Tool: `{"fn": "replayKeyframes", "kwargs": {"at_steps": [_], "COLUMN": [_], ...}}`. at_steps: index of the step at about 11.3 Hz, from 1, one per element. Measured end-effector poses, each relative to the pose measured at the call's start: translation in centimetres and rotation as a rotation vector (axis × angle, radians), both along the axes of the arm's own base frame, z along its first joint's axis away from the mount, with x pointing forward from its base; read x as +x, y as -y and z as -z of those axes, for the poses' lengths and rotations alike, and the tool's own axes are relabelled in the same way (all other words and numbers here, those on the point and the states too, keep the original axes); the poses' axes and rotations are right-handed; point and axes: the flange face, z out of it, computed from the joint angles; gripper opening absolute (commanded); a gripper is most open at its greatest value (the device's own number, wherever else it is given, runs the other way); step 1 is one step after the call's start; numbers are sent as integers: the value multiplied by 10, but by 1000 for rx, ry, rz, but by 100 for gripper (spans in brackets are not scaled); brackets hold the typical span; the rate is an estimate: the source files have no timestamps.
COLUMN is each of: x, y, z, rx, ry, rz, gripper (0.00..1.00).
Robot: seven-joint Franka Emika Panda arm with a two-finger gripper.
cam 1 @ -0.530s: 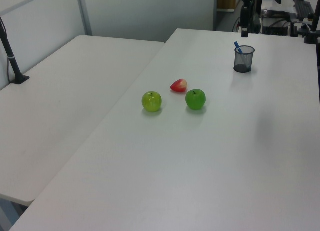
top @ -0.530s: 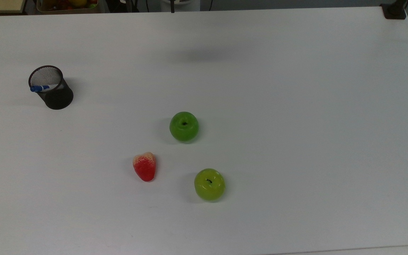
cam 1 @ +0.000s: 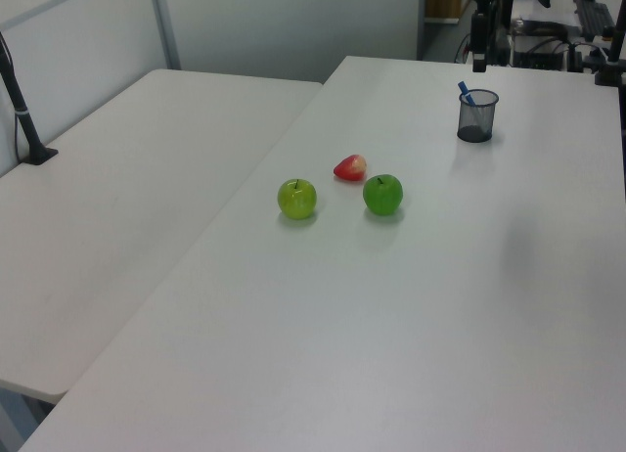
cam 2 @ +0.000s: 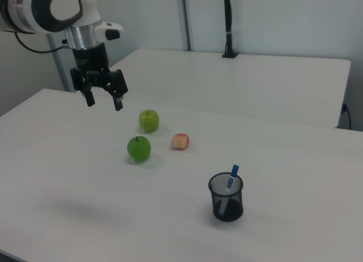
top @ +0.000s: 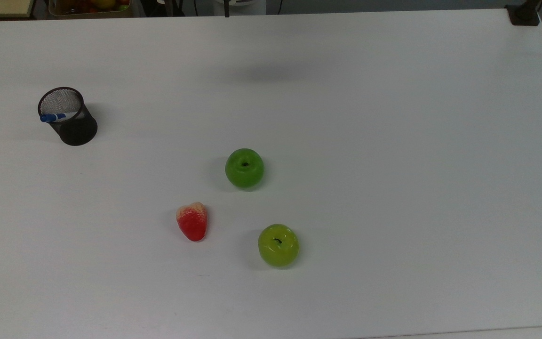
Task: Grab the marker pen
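Inside mesh cup [cam 2: 227, 197], marker pen [cam 2: 230, 182] near-upright, blue cap up.

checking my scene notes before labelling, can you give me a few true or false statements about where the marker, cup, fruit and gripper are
1. The marker pen stands inside the black mesh cup. True.
2. The gripper is shut on the marker pen. False: it hangs open above the table, far from the cup, holding nothing.
3. Two green apples lie on the table. True: a darker apple and a yellower apple.
4. The strawberry lies inside the cup. False: it lies on the table near the apples.
5. The marker's blue cap pokes above the cup's rim. True.
6. The cup lies tipped on its side. False: it stands upright.
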Motion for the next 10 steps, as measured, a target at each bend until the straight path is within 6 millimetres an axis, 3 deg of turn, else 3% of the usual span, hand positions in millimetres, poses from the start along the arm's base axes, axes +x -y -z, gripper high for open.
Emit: {"fn": "replayKeyframes", "kwargs": {"at_steps": [5,7,10], "x": [0,1,-1], "y": [5,23,66], "z": [-2,-6,-7], "rx": [0,0,-2], "ry": [4,14,15], "rz": [13,45,118], "gripper": [100,100,100]}}
